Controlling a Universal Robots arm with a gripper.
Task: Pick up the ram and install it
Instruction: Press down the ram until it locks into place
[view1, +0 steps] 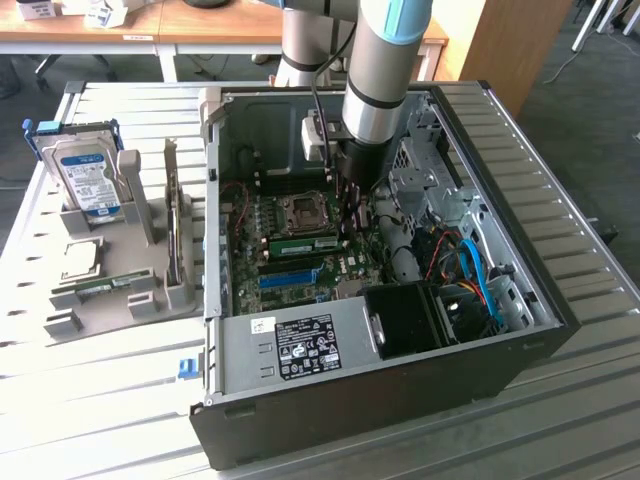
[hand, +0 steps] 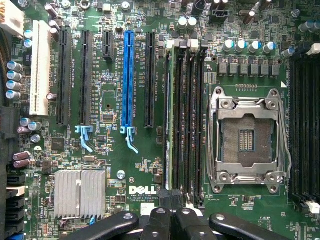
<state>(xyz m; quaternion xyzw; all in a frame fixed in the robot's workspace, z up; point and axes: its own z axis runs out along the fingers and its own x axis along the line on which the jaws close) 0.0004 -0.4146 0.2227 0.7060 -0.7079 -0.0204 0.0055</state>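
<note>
Dell-marked motherboard (hand: 135, 190), shut pincer (hand: 172, 220) above

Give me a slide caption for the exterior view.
Shut gripper lowered inside the open computer case, above the ram seated on the motherboard.

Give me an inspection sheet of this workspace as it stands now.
Surface: slatted metal table carrying an open computer case.
Job's things: ram stands on edge in a motherboard slot, beside the empty processor socket.
Clutter: grey holder with a hard drive and another green stick.
Grippers: claw shut, inside the case over the memory slots, nothing visibly held.
Cables: red, blue and orange wires in the case at the exterior view's right; black cable along the arm.
Surroundings: wooden desks behind the table.
</note>
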